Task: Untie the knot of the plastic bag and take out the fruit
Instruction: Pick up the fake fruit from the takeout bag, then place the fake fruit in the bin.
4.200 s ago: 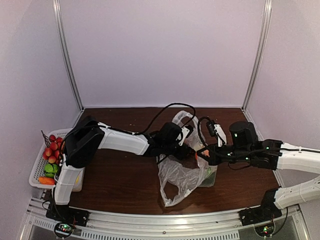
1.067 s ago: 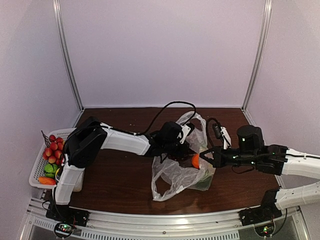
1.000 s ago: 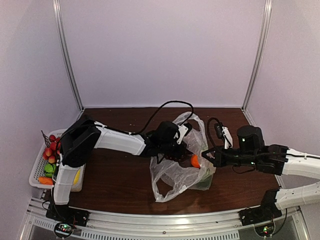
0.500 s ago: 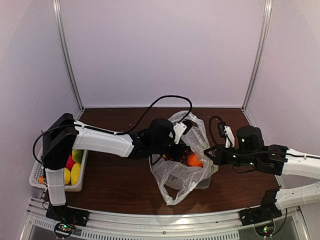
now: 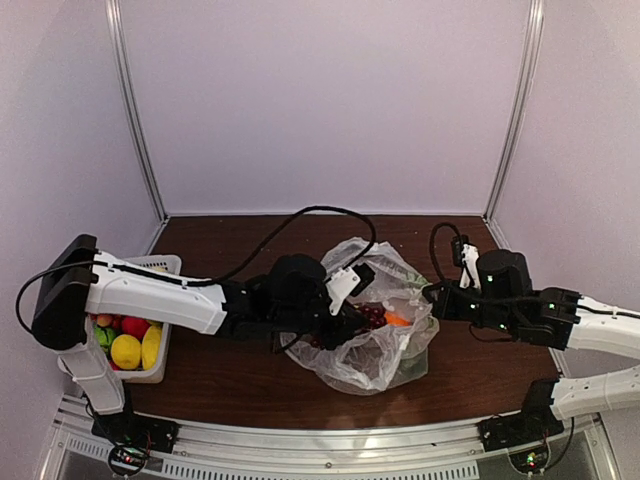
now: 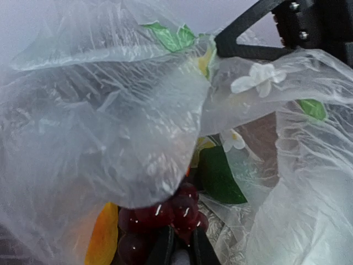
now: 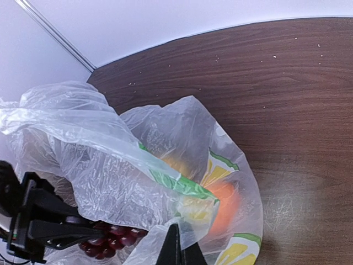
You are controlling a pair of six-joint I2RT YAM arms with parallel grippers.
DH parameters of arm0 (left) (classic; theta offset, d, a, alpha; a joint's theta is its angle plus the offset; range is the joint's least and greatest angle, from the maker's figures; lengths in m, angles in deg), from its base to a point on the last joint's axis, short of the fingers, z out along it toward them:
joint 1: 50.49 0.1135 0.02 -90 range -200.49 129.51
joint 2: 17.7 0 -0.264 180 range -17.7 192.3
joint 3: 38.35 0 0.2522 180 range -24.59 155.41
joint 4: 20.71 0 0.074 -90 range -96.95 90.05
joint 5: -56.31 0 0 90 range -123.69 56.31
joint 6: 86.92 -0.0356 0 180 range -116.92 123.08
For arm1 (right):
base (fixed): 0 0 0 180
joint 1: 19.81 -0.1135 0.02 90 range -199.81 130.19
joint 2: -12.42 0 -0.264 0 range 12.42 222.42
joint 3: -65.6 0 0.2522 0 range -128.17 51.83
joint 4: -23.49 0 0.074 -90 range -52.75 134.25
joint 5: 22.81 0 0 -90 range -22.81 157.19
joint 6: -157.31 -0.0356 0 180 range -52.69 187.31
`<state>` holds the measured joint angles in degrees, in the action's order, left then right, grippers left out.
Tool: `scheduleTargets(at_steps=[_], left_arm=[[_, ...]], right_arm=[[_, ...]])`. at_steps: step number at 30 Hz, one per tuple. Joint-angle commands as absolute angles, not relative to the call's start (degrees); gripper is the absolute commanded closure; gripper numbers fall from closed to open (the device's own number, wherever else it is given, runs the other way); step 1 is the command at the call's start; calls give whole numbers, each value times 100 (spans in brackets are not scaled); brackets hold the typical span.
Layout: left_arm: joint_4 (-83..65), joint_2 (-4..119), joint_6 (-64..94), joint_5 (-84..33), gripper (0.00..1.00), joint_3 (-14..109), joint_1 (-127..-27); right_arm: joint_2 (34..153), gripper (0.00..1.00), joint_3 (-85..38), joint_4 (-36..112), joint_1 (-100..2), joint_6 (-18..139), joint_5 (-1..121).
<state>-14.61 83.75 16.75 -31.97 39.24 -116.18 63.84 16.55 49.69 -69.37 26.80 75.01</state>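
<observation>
Pinching one bunch of dark red grapes (image 6: pixel 165 212) in the left hand (image 6: pixel 181 249), inside the single clear plastic bag (image 5: pixel 385 345) lying mid-worktop (image 5: pixel 230 370). Clamping the bag's rim tight in the right hand (image 7: pixel 175 242). Showing printed lemons, leaves and white blossoms, one orange fruit (image 7: pixel 223 207) glowing through. Holding yellow, red and green fruit far left: one white basket (image 5: pixel 165 264).

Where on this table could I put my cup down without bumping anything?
Bare wood lies along the back wall behind the plastic bag, and along the near edge between the left arm and the rail. The middle is crowded: the left gripper holds grapes at the bag, the right gripper pinches its rim. The basket holds fruit.
</observation>
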Motion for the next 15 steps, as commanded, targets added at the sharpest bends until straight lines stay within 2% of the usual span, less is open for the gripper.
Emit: scheduleTargets(at_steps=[1,10,15], left_arm=[[-1843,7644,1820,-2937,100,3463,-11632],[-1870,6641,2209,-3162,100,2948,-11631],[-1910,6492,2233,-3480,100,2936,-11621]], right_arm=[[6425,100,1546,5235,-6893,2651,7979],[6687,100,1754,5012,-6891,2683,7717],[6731,100,1799,4804,-6893,2908,7297]])
